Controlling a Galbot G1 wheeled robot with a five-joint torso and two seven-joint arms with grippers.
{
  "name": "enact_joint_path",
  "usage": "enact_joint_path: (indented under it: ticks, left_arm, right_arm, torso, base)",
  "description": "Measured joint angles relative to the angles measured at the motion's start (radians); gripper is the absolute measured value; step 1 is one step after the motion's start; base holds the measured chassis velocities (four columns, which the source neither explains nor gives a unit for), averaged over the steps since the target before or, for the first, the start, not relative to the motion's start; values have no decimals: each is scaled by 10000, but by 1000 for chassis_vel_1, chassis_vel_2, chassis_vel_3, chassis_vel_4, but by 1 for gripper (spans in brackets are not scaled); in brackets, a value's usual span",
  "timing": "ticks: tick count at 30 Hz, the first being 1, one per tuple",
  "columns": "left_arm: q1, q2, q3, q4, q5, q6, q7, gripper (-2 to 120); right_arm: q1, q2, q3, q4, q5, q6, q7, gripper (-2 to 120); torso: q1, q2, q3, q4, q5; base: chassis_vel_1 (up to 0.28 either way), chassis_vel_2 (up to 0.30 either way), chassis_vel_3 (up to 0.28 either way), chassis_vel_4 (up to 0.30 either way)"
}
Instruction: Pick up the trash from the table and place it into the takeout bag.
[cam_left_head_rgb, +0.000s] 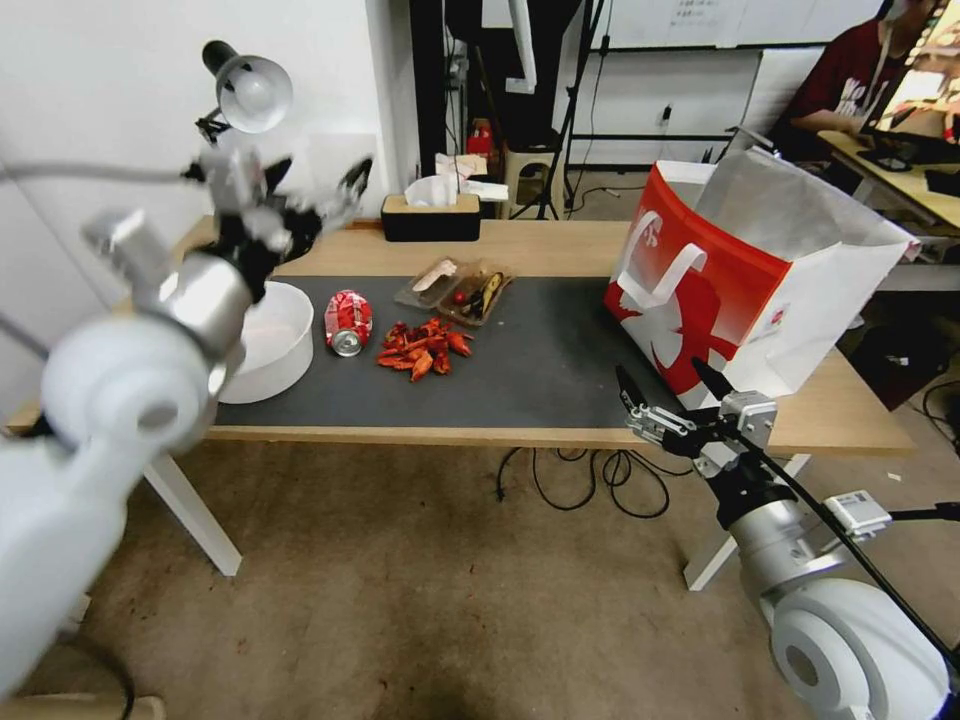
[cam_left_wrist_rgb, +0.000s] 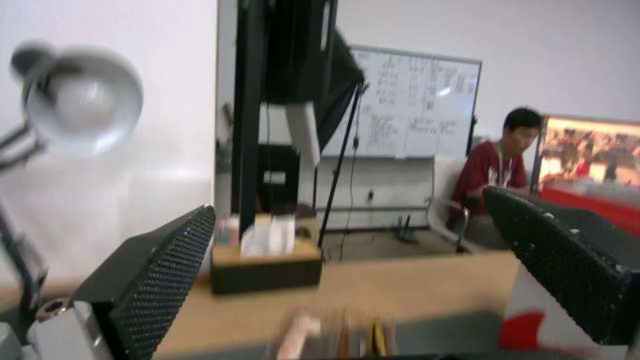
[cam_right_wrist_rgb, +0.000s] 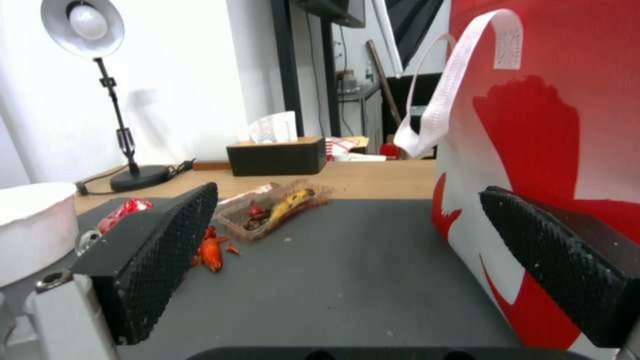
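Right gripper (cam_left_head_rgb: 672, 391) hangs spread wide by the table (cam_left_head_rgb: 560, 250) edge near the takeout bag (cam_left_head_rgb: 740, 290); left gripper (cam_left_head_rgb: 320, 195) is spread too, raised above the crushed can (cam_left_head_rgb: 347, 322).

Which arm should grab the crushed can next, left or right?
Probably left. The left gripper hangs open, raised over the table's left end, near the can. The right gripper is open too, but low at the front edge by the bag, farther away.
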Motion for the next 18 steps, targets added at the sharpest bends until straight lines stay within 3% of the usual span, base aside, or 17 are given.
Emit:
enact_joint_path:
  ticks: [5,8,18]
  left_arm:
    - [1577,-553,-232,-259,1144,-389,410,100]
    - [2939,-1200,-456,-543,2777,-817,729,100]
    - [4564,-2213,-1121,-1029,3918,-1282,995,100]
  right_arm:
    - [-74,21,78,47,0,90,0,100]
    - [-133,42,188,135,44,153,5,100]
    - [-219,136,305,168,6,385,15,100]
  torso:
    - [0,0,0,1,3]
    - [1,-1,1,-3,4]
    - [0,0,1,0,3]
  base:
    - [0,0,0,0]
    - [0,0,0,0]
    - [0,0,0,0]
